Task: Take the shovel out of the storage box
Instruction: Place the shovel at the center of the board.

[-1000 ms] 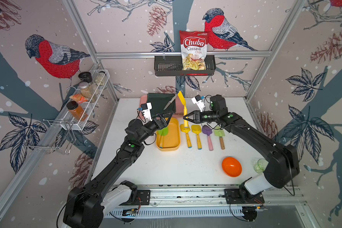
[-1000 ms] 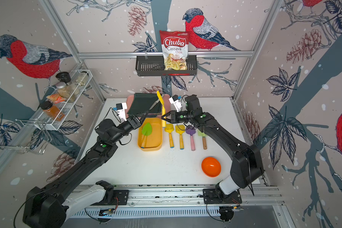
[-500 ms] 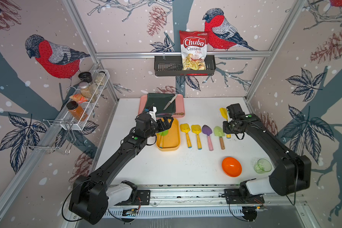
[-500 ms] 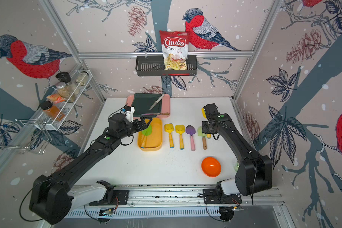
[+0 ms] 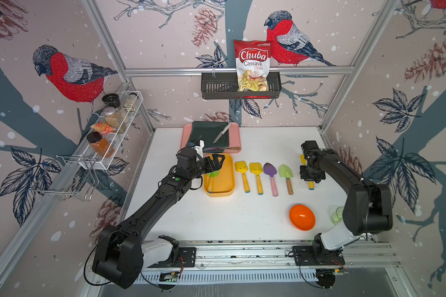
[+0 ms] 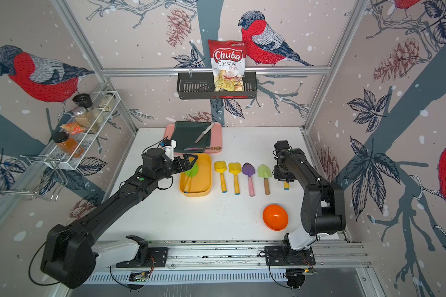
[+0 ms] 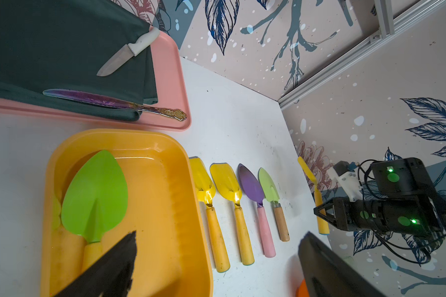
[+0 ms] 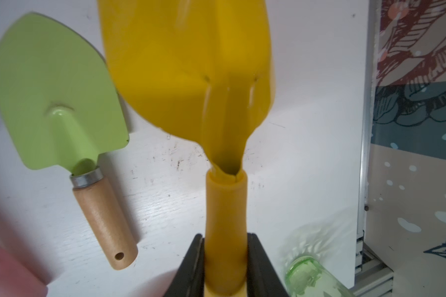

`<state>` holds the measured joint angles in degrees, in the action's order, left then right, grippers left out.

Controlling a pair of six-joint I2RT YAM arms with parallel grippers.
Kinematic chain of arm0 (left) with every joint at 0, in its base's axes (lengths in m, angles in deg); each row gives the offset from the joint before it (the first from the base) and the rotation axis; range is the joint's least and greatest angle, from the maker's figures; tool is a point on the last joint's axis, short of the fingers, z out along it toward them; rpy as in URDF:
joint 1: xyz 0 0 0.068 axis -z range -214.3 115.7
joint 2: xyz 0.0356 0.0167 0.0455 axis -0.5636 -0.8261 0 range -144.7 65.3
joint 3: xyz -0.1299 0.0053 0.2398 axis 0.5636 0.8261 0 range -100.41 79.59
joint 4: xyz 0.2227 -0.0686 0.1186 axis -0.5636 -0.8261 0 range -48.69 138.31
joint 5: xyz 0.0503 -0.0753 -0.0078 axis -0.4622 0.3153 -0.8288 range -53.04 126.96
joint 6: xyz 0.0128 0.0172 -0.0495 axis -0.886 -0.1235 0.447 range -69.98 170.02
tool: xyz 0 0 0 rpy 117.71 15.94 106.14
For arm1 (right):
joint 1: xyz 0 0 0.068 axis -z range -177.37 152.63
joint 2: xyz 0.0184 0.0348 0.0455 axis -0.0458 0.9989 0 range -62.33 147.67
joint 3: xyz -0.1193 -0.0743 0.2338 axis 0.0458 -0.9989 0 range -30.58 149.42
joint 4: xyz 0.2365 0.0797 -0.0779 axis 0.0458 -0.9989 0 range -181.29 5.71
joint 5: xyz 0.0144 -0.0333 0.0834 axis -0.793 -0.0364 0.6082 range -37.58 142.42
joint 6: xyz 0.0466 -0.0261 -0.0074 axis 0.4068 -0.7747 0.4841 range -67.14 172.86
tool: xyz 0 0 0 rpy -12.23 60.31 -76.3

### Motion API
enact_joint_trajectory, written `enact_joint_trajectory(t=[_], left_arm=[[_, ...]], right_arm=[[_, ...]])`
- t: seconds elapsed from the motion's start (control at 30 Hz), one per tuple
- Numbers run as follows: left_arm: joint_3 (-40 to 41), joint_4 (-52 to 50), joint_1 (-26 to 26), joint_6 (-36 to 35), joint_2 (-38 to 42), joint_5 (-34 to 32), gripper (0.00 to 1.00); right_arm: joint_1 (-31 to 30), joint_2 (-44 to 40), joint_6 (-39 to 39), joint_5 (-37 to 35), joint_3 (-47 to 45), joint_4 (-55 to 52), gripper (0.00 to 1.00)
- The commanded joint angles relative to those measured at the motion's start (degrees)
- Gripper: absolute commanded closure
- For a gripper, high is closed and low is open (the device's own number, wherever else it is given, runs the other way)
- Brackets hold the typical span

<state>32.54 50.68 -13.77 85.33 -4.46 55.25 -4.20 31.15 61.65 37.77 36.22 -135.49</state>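
Left gripper [image 5: 216, 162] spread wide over far end of storage box [image 5: 227, 181], likely lining up on green-bladed shovel [image 7: 94, 190] lying inside | right gripper [image 8: 225, 259] pinching yellow shovel [image 8: 191, 64] by handle, low beside pale-green trowel [image 8: 59, 92], apparently to set it down.

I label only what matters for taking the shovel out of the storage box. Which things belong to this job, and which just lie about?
Job: storage box, green shovel in it, open left gripper near it, right gripper shut on yellow shovel, probably the row of four shovels beside the box.
Lying about: pink tray, dark cloth, orange bowl, green glass, chips bag, spice rack.
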Motion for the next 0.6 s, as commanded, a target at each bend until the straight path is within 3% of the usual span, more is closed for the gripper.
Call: enact_joint_trajectory(t=[0.0,0.33,0.57], left_arm=[[-0.71,0.80,-0.83,-2.06,-0.93,2.36,0.01],[0.51,2.31,-3.22,-2.47,-2.49,4.95,0.01],[0.54,2.53,-3.38,-2.55,-3.23,5.36,0.01]], right_arm=[[0.24,2.68,-2.07,1.18,-0.66,0.61,0.88],[0.53,5.08,-2.21,4.98,-4.94,4.85,0.87],[0.50,7.77,-1.77,2.69,-4.84,4.67,0.85]])
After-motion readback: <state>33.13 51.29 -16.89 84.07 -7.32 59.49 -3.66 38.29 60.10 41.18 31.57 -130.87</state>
